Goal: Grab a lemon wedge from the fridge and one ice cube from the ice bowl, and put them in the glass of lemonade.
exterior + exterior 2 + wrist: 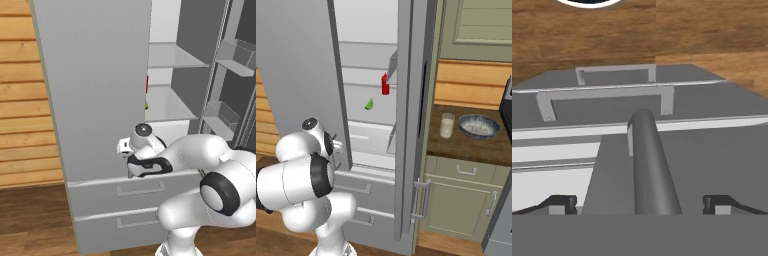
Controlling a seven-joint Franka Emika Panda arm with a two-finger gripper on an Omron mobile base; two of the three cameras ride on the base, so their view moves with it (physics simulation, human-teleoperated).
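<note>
The fridge (301, 75) is set between wooden walls; beside it, the glass of lemonade (447, 125) and ice bowl (479, 126) are carried by the bench (466, 145). The end effector (641, 202) is spread around its bar handle (649, 165).

We're in a home kitchen, rendered rather than real. A tall grey fridge (301, 75) stands with one door swung open, a red bottle and a small green item on the white shelves (363, 82) inside and two drawers (125, 202) below. To its right runs a dark wooden counter (456, 145) over beige cabinets (461, 200) with bar handles, carrying a glass of lemonade (447, 125) and an ice bowl (479, 126). Timber panelling (22, 95) lines the wall on the left, and wood planks (35, 220) cover the floor.
</note>
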